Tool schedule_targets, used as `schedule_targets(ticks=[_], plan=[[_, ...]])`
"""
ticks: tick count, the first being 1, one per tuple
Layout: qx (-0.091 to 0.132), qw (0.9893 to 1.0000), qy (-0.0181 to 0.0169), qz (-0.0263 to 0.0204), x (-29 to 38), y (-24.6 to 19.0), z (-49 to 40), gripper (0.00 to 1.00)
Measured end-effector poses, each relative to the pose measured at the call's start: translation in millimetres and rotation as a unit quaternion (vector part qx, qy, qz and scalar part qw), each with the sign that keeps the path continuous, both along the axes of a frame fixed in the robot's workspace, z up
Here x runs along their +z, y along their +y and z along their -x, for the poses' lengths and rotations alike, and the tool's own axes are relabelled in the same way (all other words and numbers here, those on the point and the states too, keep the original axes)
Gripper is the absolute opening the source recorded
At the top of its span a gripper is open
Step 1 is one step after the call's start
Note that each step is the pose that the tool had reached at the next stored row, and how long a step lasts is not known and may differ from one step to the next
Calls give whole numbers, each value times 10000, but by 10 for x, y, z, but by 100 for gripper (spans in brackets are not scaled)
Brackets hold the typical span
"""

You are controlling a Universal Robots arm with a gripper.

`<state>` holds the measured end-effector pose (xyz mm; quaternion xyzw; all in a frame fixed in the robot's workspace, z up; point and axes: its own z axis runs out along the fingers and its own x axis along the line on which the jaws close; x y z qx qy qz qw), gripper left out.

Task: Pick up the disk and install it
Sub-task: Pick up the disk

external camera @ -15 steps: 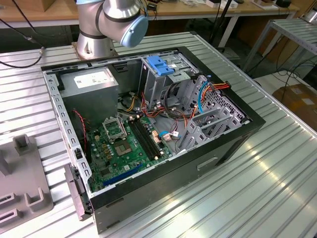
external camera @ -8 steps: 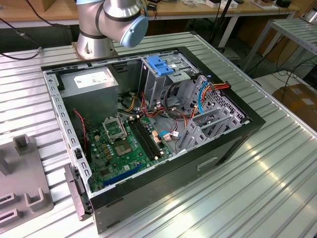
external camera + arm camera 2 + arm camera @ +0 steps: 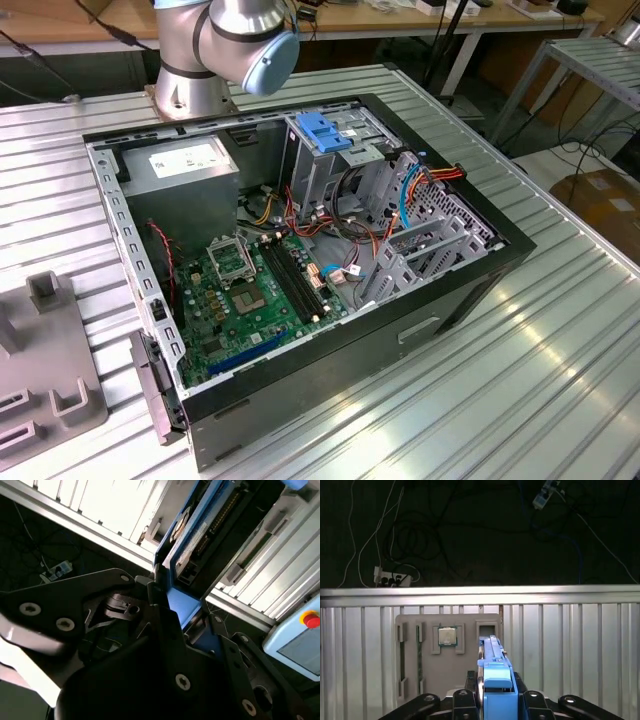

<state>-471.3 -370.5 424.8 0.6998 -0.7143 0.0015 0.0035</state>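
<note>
Looking across a ribbed aluminium table in the exterior view, with an open computer case at centre frame. Inside the case: motherboard at lower left, power supply at upper left, grey drive cage with light-blue latch at upper middle. Arm base at top of frame, just behind the case. Grey fixture tray at lower left of frame, apart from the case. Wooden workbenches along the top edge, cardboard box at right edge.

Jaws not spread: pressed onto the disk from both sides, against its blue side rails. In second wrist view, gripper with black linkage fingers hugging the disk, held on edge. In first wrist view, gripper with the disk seen edge-on, blue end tab nearest the camera.

First wrist view adding: fixture tray beyond the disk, processor chip seated in one pocket, disk's far end overlapping the tray, touching or not cannot tell; dark floor past the table with cables and a power strip. Second wrist view adding: teach pendant with red stop button past the table edge.
</note>
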Motion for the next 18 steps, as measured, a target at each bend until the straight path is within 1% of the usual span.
schedule_targets(ticks=[1,3,6,8,10,12,14,15,18], plan=[[0,10000,0,1,70,0,0,37],[0,10000,-8,0,254,0,0,37],[0,10000,-14,0,471,0,0,37],[0,10000,-18,1,631,0,-1,37],[0,10000,-21,1,713,0,-1,37],[0,10000,-25,0,819,0,-1,37],[0,10000,-27,1,892,0,-2,37],[0,10000,-28,1,905,0,-2,37],[0,10000,-29,0,905,0,-16,37]])
